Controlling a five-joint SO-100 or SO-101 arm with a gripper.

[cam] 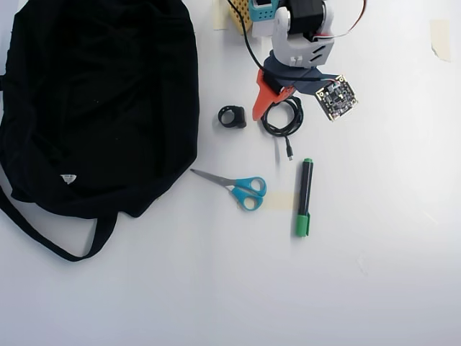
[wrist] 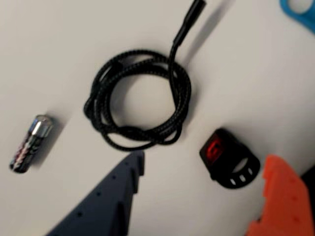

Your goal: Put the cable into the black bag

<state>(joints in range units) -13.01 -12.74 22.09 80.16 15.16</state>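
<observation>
The black braided cable (wrist: 140, 98) lies coiled on the white table, its plug end pointing to the top of the wrist view. In the overhead view the cable (cam: 282, 119) lies right of the black bag (cam: 101, 101), which lies flat at the upper left. My gripper (wrist: 205, 157) is open and empty and hovers just above the near side of the coil. Its dark blue finger (wrist: 113, 196) is at the bottom left and its orange finger (wrist: 283, 201) at the bottom right. In the overhead view the gripper (cam: 277, 108) sits over the cable's upper edge.
A small black ring-shaped object with a red mark (wrist: 229, 158) (cam: 232, 117) lies between cable and bag. A small metallic cylinder (wrist: 30, 143) lies left of the coil. Blue-handled scissors (cam: 241, 189) and a green marker (cam: 304, 196) lie lower on the table.
</observation>
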